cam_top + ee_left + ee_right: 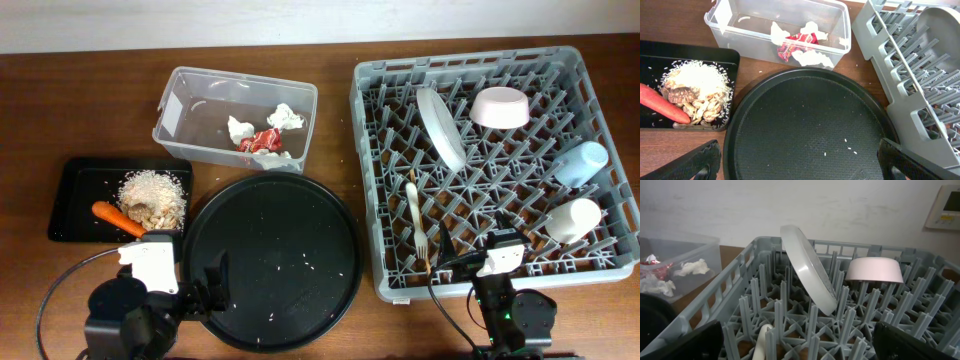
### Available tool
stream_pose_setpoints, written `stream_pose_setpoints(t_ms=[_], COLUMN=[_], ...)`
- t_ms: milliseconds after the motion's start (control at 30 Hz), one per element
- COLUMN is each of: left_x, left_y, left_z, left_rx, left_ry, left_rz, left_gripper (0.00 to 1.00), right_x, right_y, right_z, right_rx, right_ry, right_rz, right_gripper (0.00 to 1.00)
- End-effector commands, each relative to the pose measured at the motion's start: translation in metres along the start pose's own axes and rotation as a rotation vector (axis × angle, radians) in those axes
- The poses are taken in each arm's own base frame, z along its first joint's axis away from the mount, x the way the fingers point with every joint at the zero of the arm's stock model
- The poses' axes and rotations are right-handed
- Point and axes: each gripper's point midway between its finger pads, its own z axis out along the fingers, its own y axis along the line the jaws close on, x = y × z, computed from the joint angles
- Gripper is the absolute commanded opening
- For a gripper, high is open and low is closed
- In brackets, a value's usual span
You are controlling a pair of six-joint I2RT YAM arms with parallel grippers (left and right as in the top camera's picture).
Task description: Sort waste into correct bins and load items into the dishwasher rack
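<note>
The clear tub holds white tissues and the red wrapper. The shallow black tray holds the beige food heap, the carrot and a brown lump. The grey rack holds the plate on edge, the upturned pink bowl, the blue cup, the cream cup and the white fork. The chopstick is in the rack by the white fork. My left gripper is open and empty over the round tray's left edge. My right gripper is open and empty over the rack's near edge.
A large round black tray with a few rice grains lies between the small black tray and the rack. The rack's pegs stand close in front of my right gripper. Black cables loop by both grippers at the table's front edge.
</note>
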Motion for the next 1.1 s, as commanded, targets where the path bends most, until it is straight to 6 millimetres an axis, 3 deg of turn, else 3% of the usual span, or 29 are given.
stream_pose_setpoints(t_ms=[0, 967, 1067], left_x=[0.001, 0.001, 0.017], left_y=[0.000, 0.000, 0.004], left_z=[0.000, 0.000, 0.000], left_rx=[0.002, 0.002, -0.015], left_ry=[-0.001, 0.000, 0.062], left_rz=[-0.009, -0.009, -0.013], left_gripper=[0.99, 0.99, 0.99], right_x=[0.002, 0.002, 0.002], right_y=[-0.001, -0.001, -0.001], right_z=[0.000, 0.000, 0.000], right_rx=[0.006, 0.007, 0.007], right_ry=[0.003, 0.001, 0.002], right_rz=[-0.009, -0.010, -0.010], right_gripper=[0.98, 0.98, 0.98])
